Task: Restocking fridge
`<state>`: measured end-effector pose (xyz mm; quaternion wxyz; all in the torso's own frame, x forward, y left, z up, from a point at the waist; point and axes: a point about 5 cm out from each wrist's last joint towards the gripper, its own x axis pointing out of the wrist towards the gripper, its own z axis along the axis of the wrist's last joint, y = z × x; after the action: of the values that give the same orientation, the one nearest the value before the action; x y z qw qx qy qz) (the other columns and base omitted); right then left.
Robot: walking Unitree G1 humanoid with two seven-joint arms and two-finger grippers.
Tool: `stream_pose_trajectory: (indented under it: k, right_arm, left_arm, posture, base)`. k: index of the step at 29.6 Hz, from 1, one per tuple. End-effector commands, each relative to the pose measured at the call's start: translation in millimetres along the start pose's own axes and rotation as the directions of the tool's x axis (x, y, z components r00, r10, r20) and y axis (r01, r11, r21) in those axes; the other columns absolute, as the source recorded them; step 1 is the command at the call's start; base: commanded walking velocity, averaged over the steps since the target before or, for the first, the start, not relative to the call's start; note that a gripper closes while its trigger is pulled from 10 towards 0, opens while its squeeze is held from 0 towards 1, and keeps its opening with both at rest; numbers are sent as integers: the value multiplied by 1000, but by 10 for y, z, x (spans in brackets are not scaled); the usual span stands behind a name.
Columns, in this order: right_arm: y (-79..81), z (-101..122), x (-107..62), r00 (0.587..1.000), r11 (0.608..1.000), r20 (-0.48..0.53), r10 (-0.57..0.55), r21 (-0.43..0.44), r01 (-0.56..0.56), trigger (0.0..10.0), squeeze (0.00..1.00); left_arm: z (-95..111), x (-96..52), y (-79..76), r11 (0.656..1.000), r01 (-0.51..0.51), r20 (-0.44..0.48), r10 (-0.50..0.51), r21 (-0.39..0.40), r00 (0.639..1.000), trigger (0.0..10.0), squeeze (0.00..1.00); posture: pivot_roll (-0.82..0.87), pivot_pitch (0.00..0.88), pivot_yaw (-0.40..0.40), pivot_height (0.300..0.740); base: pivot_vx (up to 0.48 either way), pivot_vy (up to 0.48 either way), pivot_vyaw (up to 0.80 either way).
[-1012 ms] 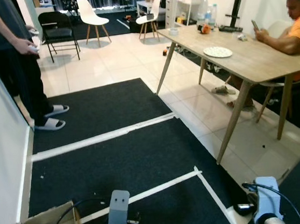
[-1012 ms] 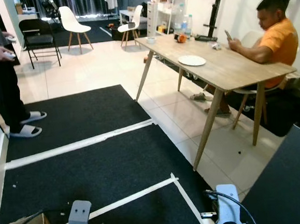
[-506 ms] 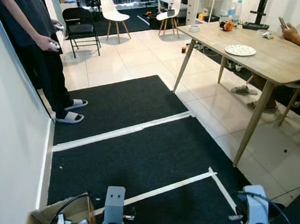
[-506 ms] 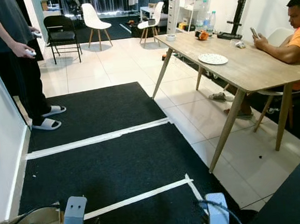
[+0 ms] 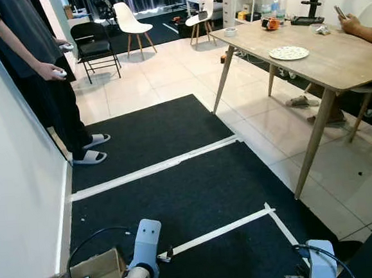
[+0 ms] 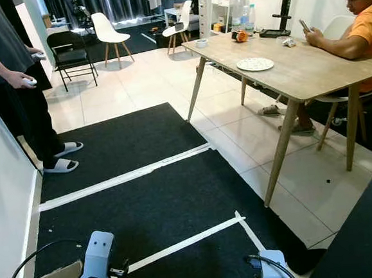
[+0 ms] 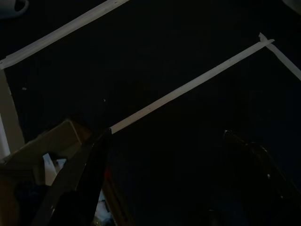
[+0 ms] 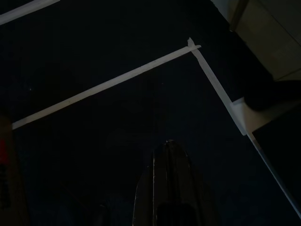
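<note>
An open cardboard box [image 5: 88, 273] with small packaged items sits on the black carpet at my lower left, next to the white wall. My left arm [image 5: 143, 253] hangs low just right of the box. In the left wrist view the left gripper [image 7: 167, 134] is open, with its fingers [image 7: 89, 165] spread wide above the carpet and the box [image 7: 44, 146] beside one finger. My right arm [image 5: 321, 269] hangs idle at the lower right. The right gripper [image 8: 170, 143] is shut, with nothing between its fingers, over bare carpet.
White tape lines [image 5: 151, 169] cross the black carpet [image 5: 177, 191]. A person [image 5: 45, 73] stands at the left by the wall [image 5: 16, 191]. A wooden table [image 5: 321, 57] with a plate [image 5: 289, 53] stands at the right, where a person [image 6: 351, 32] sits. Chairs [image 5: 132, 24] stand at the back.
The whole picture has shifted as the camera turned and moved. Both arms still hang low, and the box stays at my lower left.
</note>
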<state>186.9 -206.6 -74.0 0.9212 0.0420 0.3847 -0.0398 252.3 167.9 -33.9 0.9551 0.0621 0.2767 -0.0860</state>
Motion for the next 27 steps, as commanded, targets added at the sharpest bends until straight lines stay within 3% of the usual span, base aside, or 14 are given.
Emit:
stream_pose_trajectory:
  k: [1,27]
  right_arm:
    - [-12,21,-1,1000,1000,20,-13,15,12,10000,0]
    - [2,-10,-10,1000,1000,11,-3,7,3,10000,0]
  left_arm:
    - [22,-11,94,1000,-12,9,11,13,1000,10000,0]
    - [7,-6,52,1000,6,3,-6,-24,1000,10000,0]
  posture:
    - [-62,16,55,734]
    - [-78,12,50,734]
  base:
    - [296,0,0]
    - [328,0,0]
